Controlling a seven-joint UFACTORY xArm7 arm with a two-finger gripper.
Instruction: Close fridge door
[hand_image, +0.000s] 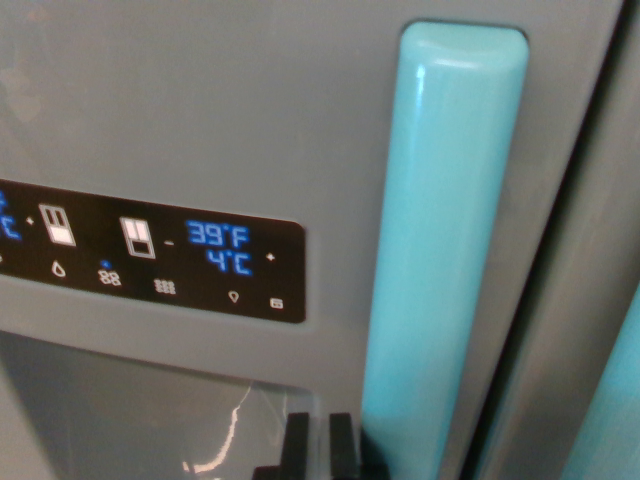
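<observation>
The gripper (318, 447) peeks in at the bottom. Its two black fingers (296, 445) stand close together with only a thin gap, holding nothing. They sit just left of the blue handle (440, 250), low on the grey door (200, 110). The door fills the view, with a dark panel (150, 258) showing 39°F. A dark gap runs along the door's right edge, so I think it is almost shut. Push flat and straight on the door, slowly, and don't slip onto the panel.
</observation>
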